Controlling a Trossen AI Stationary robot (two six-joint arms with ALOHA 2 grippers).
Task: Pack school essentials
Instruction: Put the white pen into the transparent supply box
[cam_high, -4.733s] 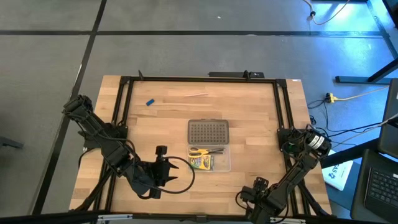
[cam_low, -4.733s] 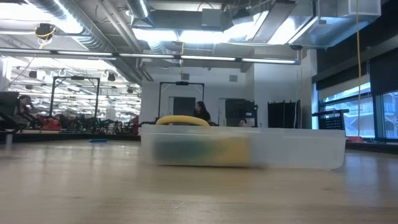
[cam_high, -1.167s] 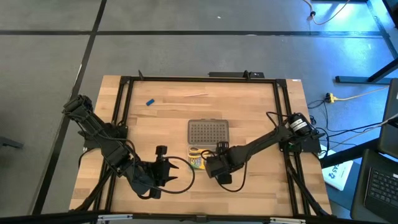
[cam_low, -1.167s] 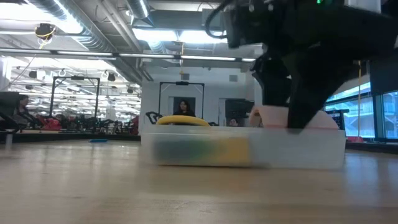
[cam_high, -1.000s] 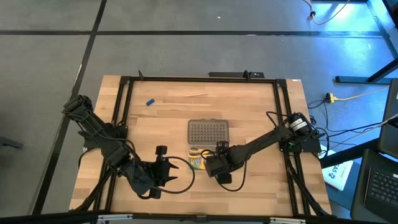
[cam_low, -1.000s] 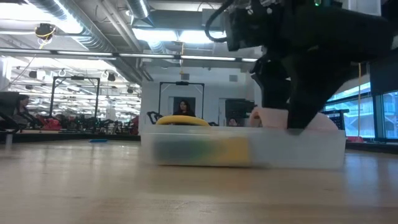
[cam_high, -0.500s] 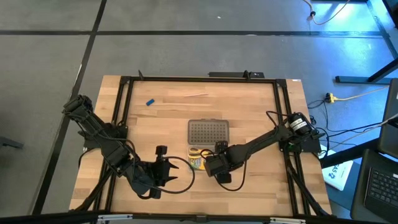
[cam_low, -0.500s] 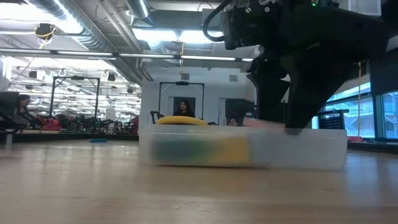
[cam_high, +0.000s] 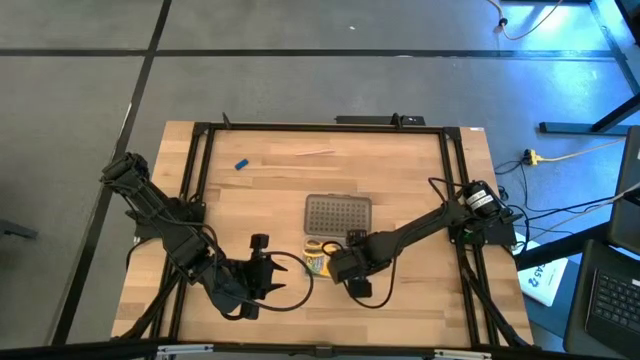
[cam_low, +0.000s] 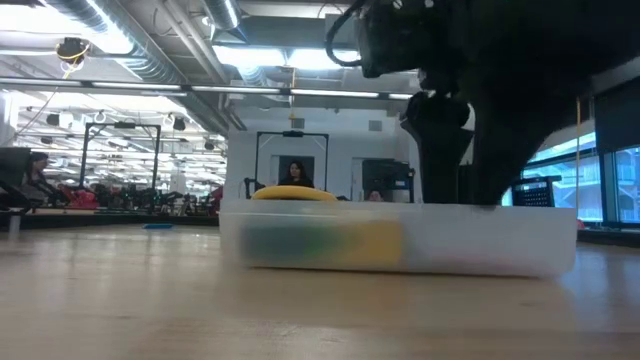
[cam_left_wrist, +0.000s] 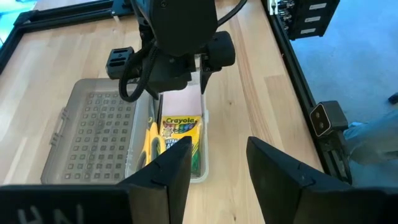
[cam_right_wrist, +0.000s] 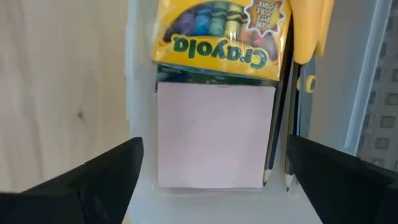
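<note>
My right gripper (cam_high: 340, 262) (cam_right_wrist: 214, 186) hangs open over the clear case (cam_low: 480, 250), pointing down. Between its spread fingers the pink sticky-note pad (cam_right_wrist: 214, 134) (cam_left_wrist: 181, 102) lies flat on the case floor, untouched. Beside the pad in the case are the green-and-yellow crayon box (cam_right_wrist: 217, 34) (cam_high: 318, 262), the yellow-handled scissors (cam_right_wrist: 311, 31) (cam_left_wrist: 152, 140) and thin pencils (cam_right_wrist: 280, 124). One finger (cam_right_wrist: 106, 180) stands outside the case wall (cam_right_wrist: 140, 124). My left gripper (cam_left_wrist: 217, 180) waits open near the table's near-left (cam_high: 258, 262). The tiny blue eraser (cam_high: 241, 164) and a pale stick (cam_high: 314, 152) lie toward the far edge.
The grey perforated lid (cam_high: 338, 212) (cam_left_wrist: 87, 137) lies open on the far side of the case. Black frame rails (cam_high: 196, 180) run round the tabletop. Bare wood lies between the case and the far edge. A person (cam_low: 292, 175) stands far off in the room.
The pink pad, which stood above the case rim between my right fingers, has gone down into the case and now lies flat. The right gripper has risen a little. The case has slid a little on the table. The left arm has kept still.
</note>
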